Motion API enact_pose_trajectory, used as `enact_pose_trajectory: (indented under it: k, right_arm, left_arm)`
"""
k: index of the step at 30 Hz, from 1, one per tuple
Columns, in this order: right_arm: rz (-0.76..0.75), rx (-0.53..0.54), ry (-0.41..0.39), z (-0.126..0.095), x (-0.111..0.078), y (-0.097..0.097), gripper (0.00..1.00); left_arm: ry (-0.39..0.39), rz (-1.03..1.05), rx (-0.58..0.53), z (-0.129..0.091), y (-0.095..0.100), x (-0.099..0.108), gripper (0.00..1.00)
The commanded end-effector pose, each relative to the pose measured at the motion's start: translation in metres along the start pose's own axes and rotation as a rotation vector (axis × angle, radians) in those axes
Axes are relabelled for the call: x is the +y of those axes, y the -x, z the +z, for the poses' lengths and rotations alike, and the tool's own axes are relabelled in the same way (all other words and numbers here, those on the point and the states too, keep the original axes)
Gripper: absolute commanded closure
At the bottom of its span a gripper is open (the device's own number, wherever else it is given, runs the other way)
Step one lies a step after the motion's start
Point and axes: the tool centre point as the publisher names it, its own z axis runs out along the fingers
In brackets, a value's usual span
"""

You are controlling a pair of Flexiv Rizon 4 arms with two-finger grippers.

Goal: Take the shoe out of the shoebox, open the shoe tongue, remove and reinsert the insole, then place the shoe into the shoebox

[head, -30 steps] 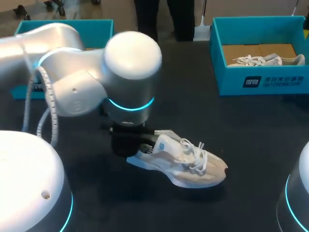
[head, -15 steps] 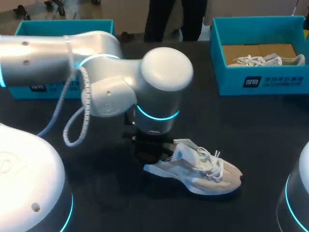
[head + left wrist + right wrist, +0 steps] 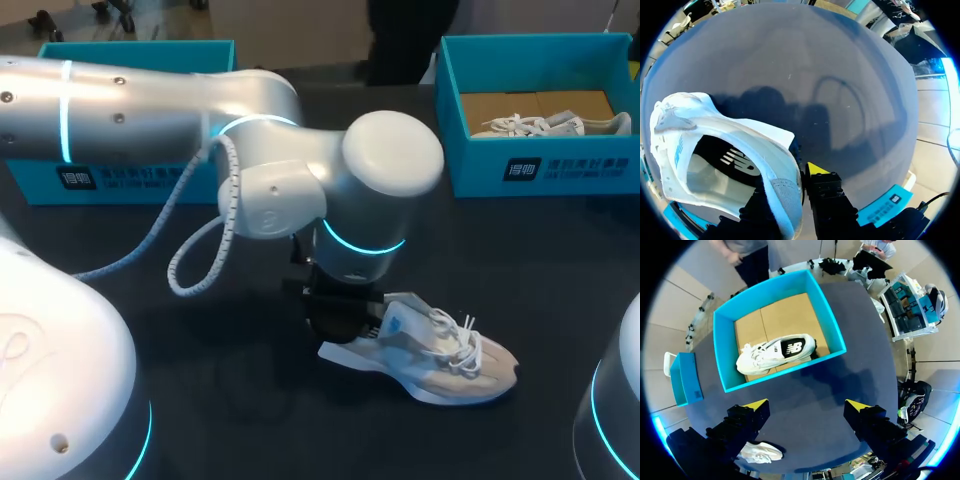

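A white and beige shoe (image 3: 440, 355) lies on its sole on the dark table, toe pointing right. My left gripper (image 3: 345, 325) stands at its heel, mostly hidden under the wrist. In the left wrist view the left gripper (image 3: 790, 182) is shut on the shoe's heel collar (image 3: 782, 195), with one finger inside the shoe (image 3: 715, 135) and the yellow-tipped finger (image 3: 815, 170) outside. My right gripper (image 3: 807, 407) hangs open and empty high over the table in front of the right shoebox (image 3: 832, 325), and the shoe (image 3: 760, 452) on the table shows small beside one of its fingers.
The right teal shoebox (image 3: 540, 170) at the back right holds a second white shoe (image 3: 550, 124), the same second shoe (image 3: 775, 352) that lies on brown cardboard in the right wrist view. Another teal box (image 3: 130, 175) stands at the back left, behind my left arm.
My left arm has moved to the right and slightly toward the table's front, taking the shoe along by its heel. The right gripper has stayed open.
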Motion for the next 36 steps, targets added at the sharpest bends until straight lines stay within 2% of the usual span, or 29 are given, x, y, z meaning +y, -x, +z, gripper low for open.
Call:
enact_pose_trajectory:
  k: [1,5,6,9,10,11,15,17,20,23,29,33,36]
  right_arm:
    - [0.001,0.0,0.0,0.0,0.0,0.0,0.0]
    - [0.001,0.0,0.0,0.0,0.0,0.0,0.0]
    - [0.001,0.0,0.0,0.0,0.0,0.0,0.0]
    - [0.001,0.0,0.0,0.0,0.0,0.0,0.0]
    - [0.001,0.0,0.0,0.0,0.0,0.0,0.0]
    - [0.001,0.0,0.0,0.0,0.0,0.0,0.0]
    - [0.001,0.0,0.0,0.0,0.0,0.0,0.0]
    - [0.001,0.0,0.0,0.0,0.0,0.0,0.0]
    - [0.001,0.0,0.0,0.0,0.0,0.0,0.0]
    - [0.001,0.0,0.0,0.0,0.0,0.0,0.0]
    - [0.001,0.0,0.0,0.0,0.0,0.0,0.0]
    - [0.001,0.0,0.0,0.0,0.0,0.0,0.0]
    - [0.001,0.0,0.0,0.0,0.0,0.0,0.0]
  left_arm:
    - [-0.015,0.004,0.001,0.01,0.006,0.002,1.0]
    - [-0.021,0.005,0.001,0.017,0.007,0.002,1.0]
    - [-0.026,0.007,0.0,0.018,0.007,0.001,0.96]
    - [-0.027,0.009,-0.015,0.018,0.005,0.0,0.51]
    - [-0.022,0.007,-0.024,0.016,0.003,0.0,0.14]
    - [-0.02,0.005,-0.034,0.014,0.002,0.0,0.0]
    - [0.027,0.009,-0.068,-0.002,-0.005,-0.001,0.0]
    - [0.034,0.001,-0.113,-0.02,-0.012,0.0,0.0]
    - [0.007,-0.032,-0.17,-0.039,-0.021,0.006,0.0]
    - [-0.051,-0.089,-0.227,-0.055,-0.031,0.012,0.0]
    - [-0.243,-0.28,-0.38,-0.081,-0.06,0.024,0.0]
    - [-0.385,-0.434,-0.343,-0.086,-0.078,0.028,0.0]
    - [-0.385,-0.434,-0.343,-0.086,-0.078,0.028,0.0]
